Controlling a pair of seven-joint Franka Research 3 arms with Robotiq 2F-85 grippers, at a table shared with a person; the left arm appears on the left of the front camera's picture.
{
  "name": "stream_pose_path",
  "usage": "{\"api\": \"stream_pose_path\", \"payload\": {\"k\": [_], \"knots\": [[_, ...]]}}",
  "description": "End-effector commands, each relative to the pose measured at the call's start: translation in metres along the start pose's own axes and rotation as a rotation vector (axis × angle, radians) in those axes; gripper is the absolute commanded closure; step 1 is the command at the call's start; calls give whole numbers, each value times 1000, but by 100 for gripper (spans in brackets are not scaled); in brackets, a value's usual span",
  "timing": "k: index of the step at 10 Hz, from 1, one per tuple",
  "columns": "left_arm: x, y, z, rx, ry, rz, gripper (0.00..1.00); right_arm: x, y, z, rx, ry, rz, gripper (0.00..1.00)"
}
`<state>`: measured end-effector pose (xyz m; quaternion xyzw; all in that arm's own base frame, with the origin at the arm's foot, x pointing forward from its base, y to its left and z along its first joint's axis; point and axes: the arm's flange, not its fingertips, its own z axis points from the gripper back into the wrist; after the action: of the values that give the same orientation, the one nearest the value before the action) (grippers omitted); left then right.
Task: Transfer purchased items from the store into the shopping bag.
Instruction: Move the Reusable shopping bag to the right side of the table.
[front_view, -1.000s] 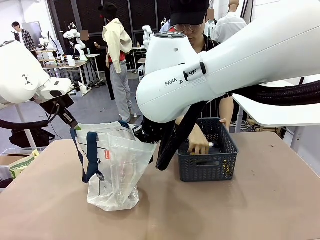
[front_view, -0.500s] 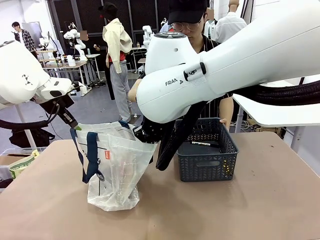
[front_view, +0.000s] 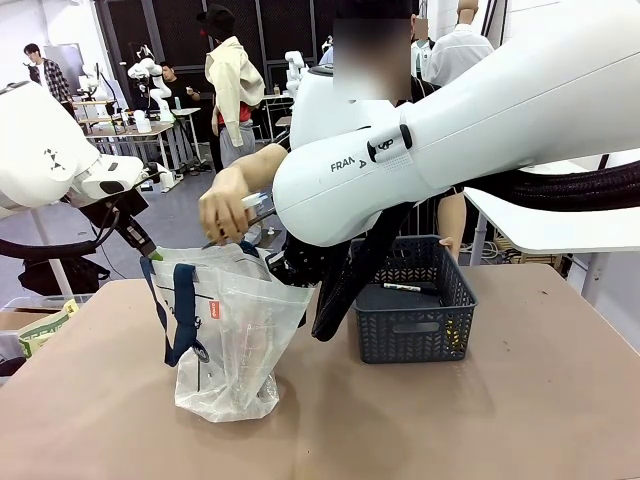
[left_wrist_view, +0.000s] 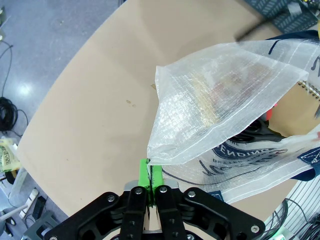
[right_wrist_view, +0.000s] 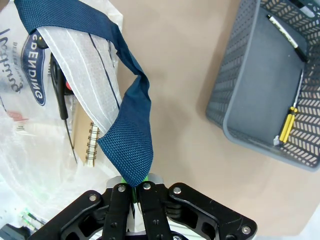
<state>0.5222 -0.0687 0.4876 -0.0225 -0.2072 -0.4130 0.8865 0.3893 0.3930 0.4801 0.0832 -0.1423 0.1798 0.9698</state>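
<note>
tan table (front_view: 500, 420), grey floor (left_wrist_view: 30, 40)

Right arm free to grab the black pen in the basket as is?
Probably not: the right claw is shut on the navy handle of the shopping bag, holding it up. The pen lies uncovered in the basket, so only that grip is in the way.

Bag (front_view: 225, 340) stands on table (front_view: 500, 420). Basket (front_view: 415, 300) sits right of bag, apart from it. Person's hand (front_view: 225, 205) is above bag's mouth. Left gripper (left_wrist_view: 151, 169) pinches bag's left rim, right gripper (right_wrist_view: 134, 185) pinches strap (right_wrist_view: 132, 125) on bag's right side. Notebook (right_wrist_view: 82, 145) in bag. Pen (right_wrist_view: 285, 30) and sticks (right_wrist_view: 286, 125) in basket.
</note>
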Motion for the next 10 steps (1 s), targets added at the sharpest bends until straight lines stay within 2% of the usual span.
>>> {"api": "stream_pose_path", "payload": {"k": [1, 10], "knots": [[-2, 0, 3, 1, 5, 17, 100, 0, 0, 0, -2, 1, -7, 100], [-2, 0, 3, 1, 5, 17, 100, 0, 0, 0, -2, 1, -7, 100]]}}
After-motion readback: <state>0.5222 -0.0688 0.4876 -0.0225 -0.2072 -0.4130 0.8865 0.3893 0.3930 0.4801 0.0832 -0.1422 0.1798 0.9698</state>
